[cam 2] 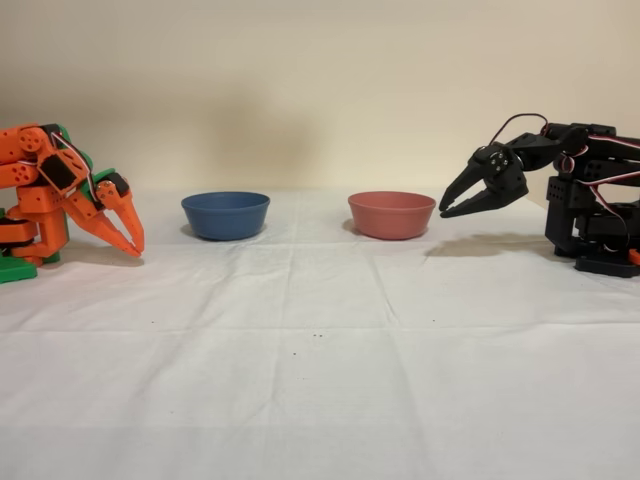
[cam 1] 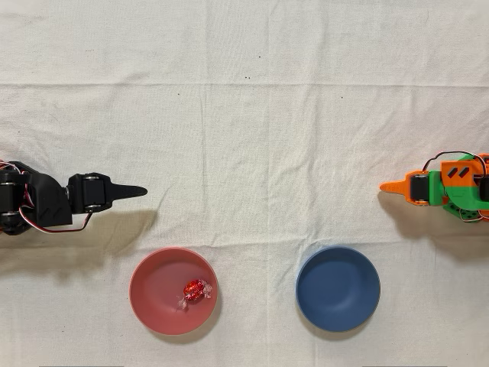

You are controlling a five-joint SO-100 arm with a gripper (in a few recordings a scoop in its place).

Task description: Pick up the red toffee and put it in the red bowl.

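A: As you look down from the overhead camera, your gripper (cam 1: 137, 191) sits at the left edge, tip pointing right, up off the cloth with its shadow just below it.

B: And the red toffee (cam 1: 194, 290)?

A: It's below and a little right of your tip in this view, lying inside the red bowl (cam 1: 149, 294), right of the bowl's centre. Nothing touches it. Your gripper is apart from the bowl's rim.

B: Can you tell how your fingers stand from up here?

A: Not from above; they read as one dark point. The blue bowl (cam 1: 338, 288) is further right, well away from you, and the idle orange arm (cam 1: 435, 187) faces you from the far right edge.

B: Over to the side camera, then.

A: Here your gripper (cam 2: 447, 207) is on the right, hanging above the white cloth (cam 2: 320, 350), tip aimed left and down. The two fingers are shut, with no gap between the tips and nothing held.

B: The bowl?

A: The red bowl (cam 2: 391, 214) is just left of your tip, near but not touching. The toffee is hidden behind its wall. The blue bowl (cam 2: 225, 215) stands further left.
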